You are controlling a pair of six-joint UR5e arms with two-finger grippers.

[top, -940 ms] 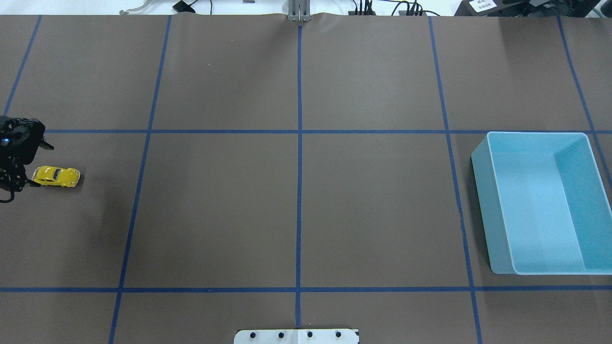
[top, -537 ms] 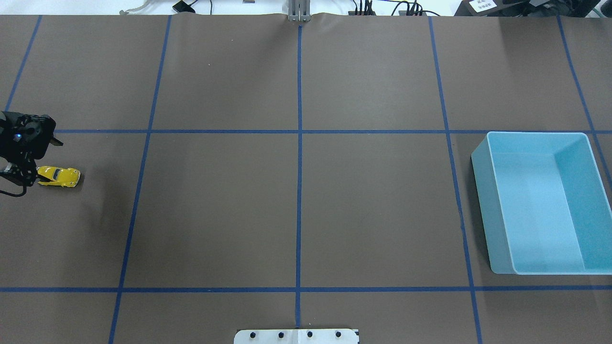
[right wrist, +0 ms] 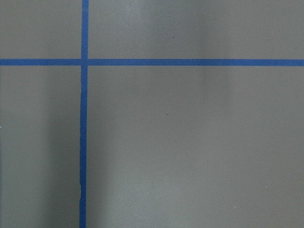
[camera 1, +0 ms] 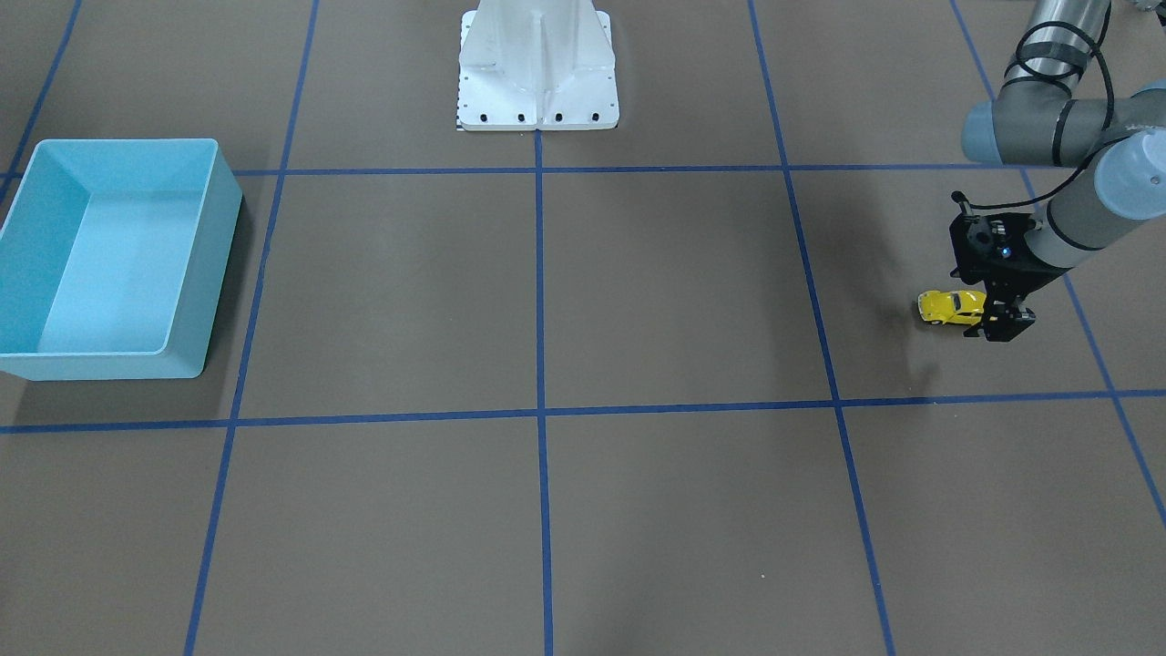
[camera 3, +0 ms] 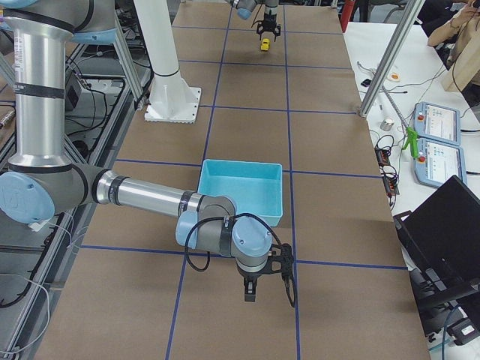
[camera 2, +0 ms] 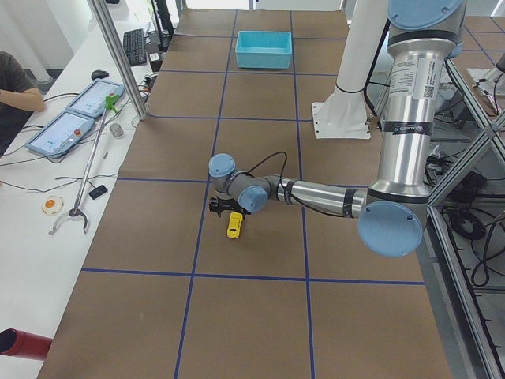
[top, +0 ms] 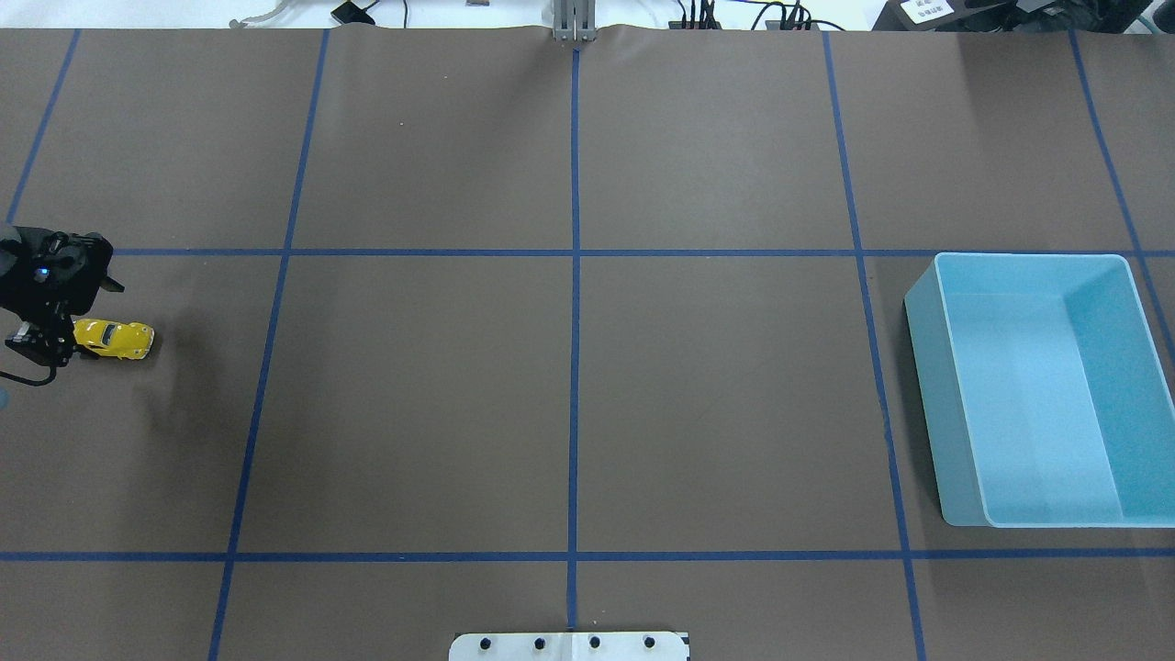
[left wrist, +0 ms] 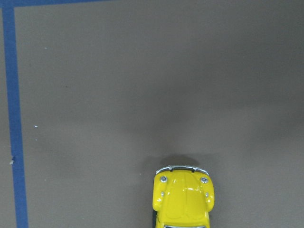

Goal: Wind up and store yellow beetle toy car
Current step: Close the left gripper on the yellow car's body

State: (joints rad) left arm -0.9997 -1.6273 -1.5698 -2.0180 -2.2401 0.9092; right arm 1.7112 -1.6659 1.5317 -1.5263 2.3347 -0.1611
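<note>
Overhead exterior: the yellow beetle toy car (top: 115, 339) stands at the desk's (top: 569, 386) far left, with the left gripper (top: 53, 347) fingers spread at its rear. An off-centre squeeze may shoot it away. Right gripper (camera 3: 250, 291) fingers: cannot tell.

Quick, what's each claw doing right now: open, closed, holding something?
Left claw: at the yellow beetle toy car's rear end; wide open, holding nothing.
Right claw: seen only from the side; cannot be told.
</note>
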